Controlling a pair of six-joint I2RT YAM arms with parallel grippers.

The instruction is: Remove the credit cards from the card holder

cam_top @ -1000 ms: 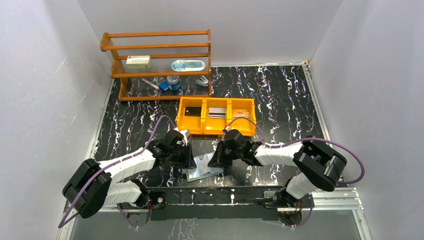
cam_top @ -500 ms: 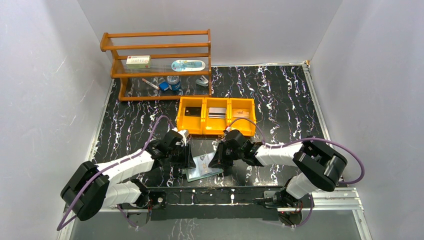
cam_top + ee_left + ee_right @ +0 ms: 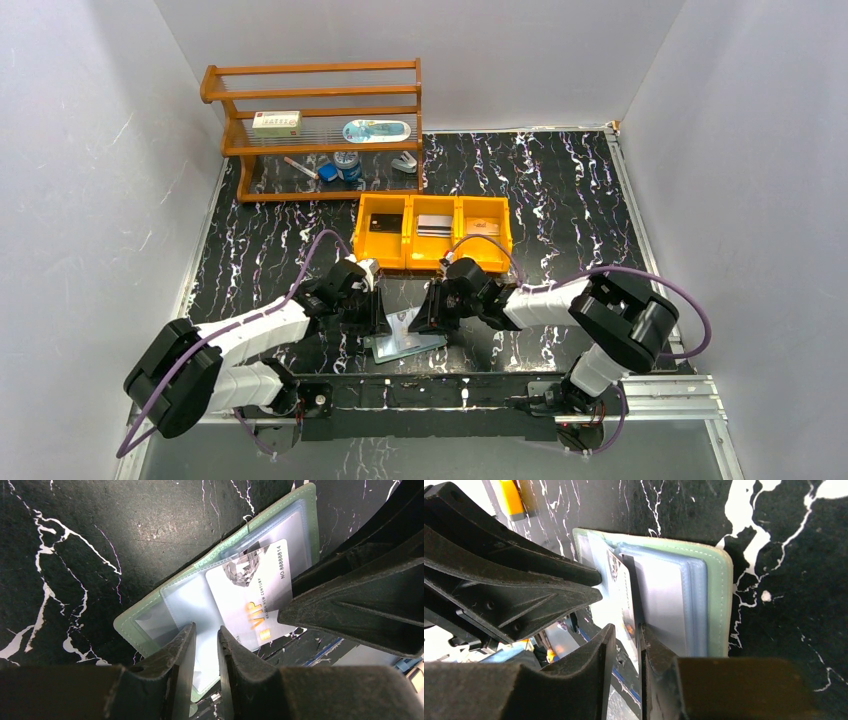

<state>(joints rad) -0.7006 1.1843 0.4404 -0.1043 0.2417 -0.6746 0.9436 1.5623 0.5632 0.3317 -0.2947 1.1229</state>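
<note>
The muted-green card holder (image 3: 408, 343) lies open on the table between both grippers. It fills the left wrist view (image 3: 150, 625), and its clear pockets show in the right wrist view (image 3: 714, 605). A silver-white VIP card (image 3: 255, 595) sticks halfway out of a pocket. My left gripper (image 3: 206, 632) has its jaws a narrow gap apart, with the tips down on a clear pocket leaf. My right gripper (image 3: 626, 630) also has a narrow gap, and the card's free end (image 3: 623, 597) lies tilted between its jaws. In the top view, the left gripper (image 3: 378, 320) and the right gripper (image 3: 430, 320) flank the holder.
The orange three-compartment tray (image 3: 408, 240) stands just beyond the grippers and holds a black card (image 3: 385, 223), a silver-grey card (image 3: 435, 225) and a tan card (image 3: 483, 228). A wooden rack (image 3: 315, 130) with small items stands at the back left. A metal rail (image 3: 450, 385) runs along the near edge.
My right gripper has moved a little to the left, closer onto the card's free end. The left gripper has shifted only slightly on the holder.
</note>
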